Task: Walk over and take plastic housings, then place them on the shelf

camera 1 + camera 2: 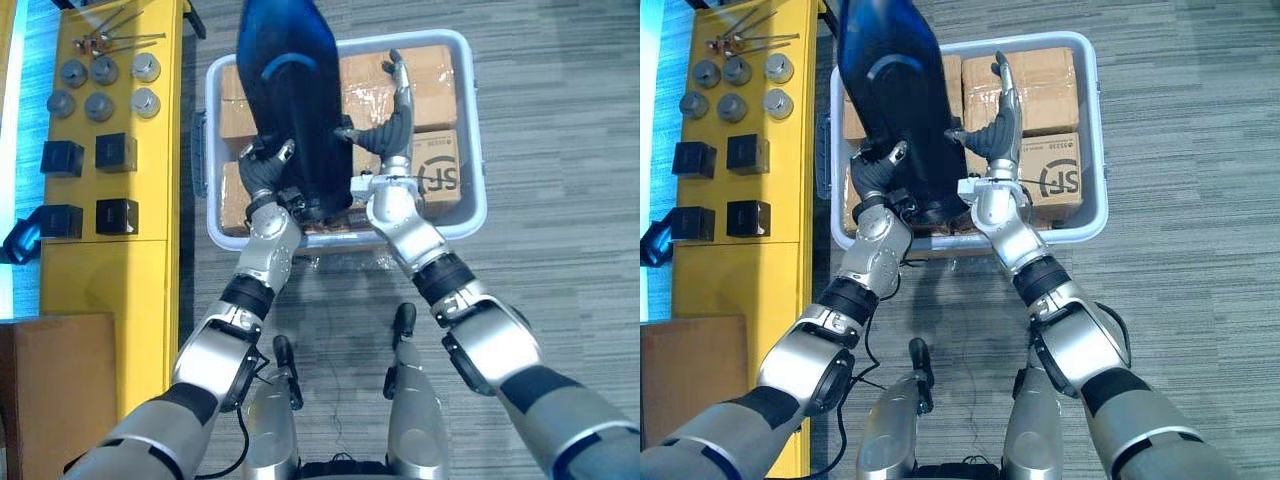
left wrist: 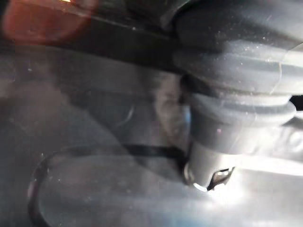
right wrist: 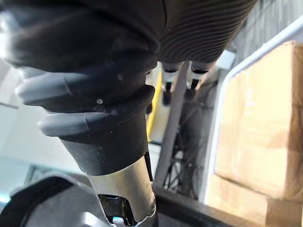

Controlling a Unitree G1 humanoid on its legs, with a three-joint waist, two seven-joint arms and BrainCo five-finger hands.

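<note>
A large dark blue plastic housing is held up between my two hands, above a grey bin. My left hand presses against its lower left side and is partly hidden under it. On the right side my right hand is open beside the housing with straight fingers, its thumb touching the shell. The housing hides the bin's left half. The right wrist view shows the hand's dark cover beside the bin's rim.
Taped cardboard boxes fill the bin, which stands on grey carpet. A yellow shelf runs along the left, carrying several metal cylinders and black cubes. A brown carton sits at the lower left.
</note>
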